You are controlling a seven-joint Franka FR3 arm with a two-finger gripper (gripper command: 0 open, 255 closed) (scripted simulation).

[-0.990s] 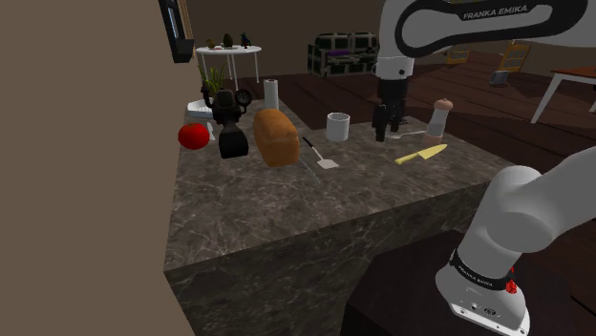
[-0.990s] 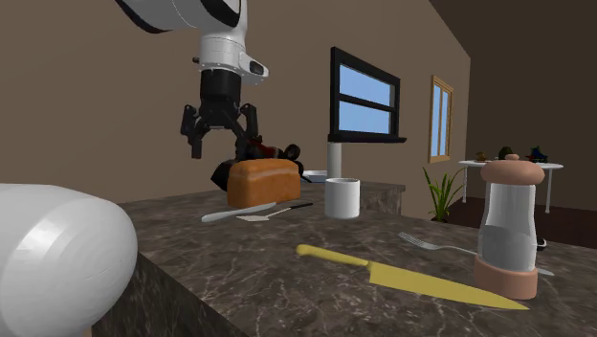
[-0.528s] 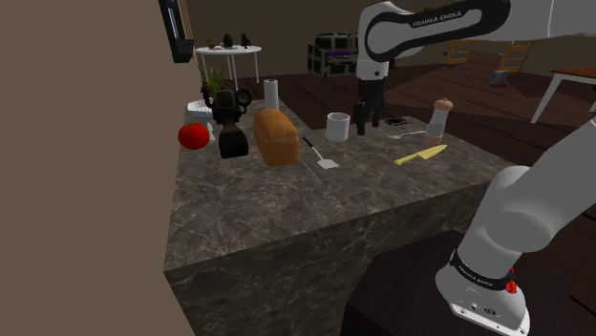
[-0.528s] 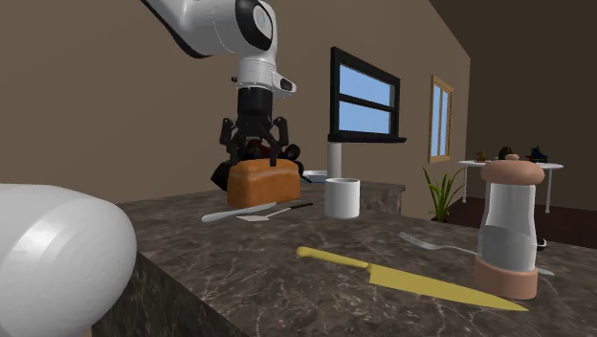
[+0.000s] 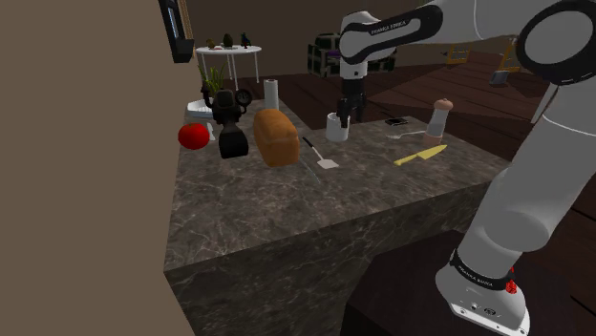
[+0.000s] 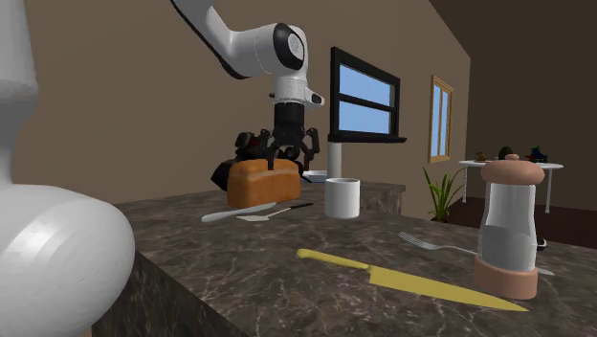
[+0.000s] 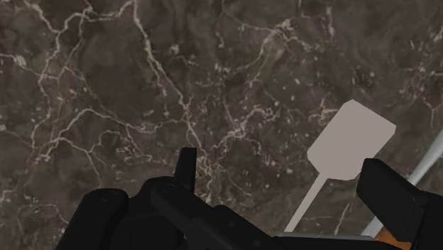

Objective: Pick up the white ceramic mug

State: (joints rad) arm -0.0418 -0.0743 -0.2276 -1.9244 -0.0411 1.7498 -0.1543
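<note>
The white mug (image 5: 337, 128) stands upright on the dark marble counter (image 5: 287, 205), between a bread loaf and a pepper mill. In the second exterior view the mug (image 6: 342, 197) sits past the loaf's right end. My black gripper (image 5: 344, 116) hangs above the counter and points down, close to the mug in the shoulder view. From the second exterior view the gripper (image 6: 287, 153) hovers over the loaf, left of the mug. In the wrist view the gripper (image 7: 284, 177) is open, its fingers (image 7: 186, 163) standing apart over bare marble and a pale spatula blade (image 7: 351, 138).
A brown bread loaf (image 5: 275, 136), a black appliance (image 5: 230, 129) and a red round thing (image 5: 194, 135) stand on the shoulder view's left. A spatula (image 5: 320, 155) lies near the mug. A yellow knife (image 5: 421, 153), a fork (image 5: 406, 134) and a pepper mill (image 5: 437, 118) lie to the right.
The gripper has swung from beside the pepper mill toward the shoulder view's left, passing over the counter to the mug and the spatula. The fingers stay apart. Nothing on the counter moved.
</note>
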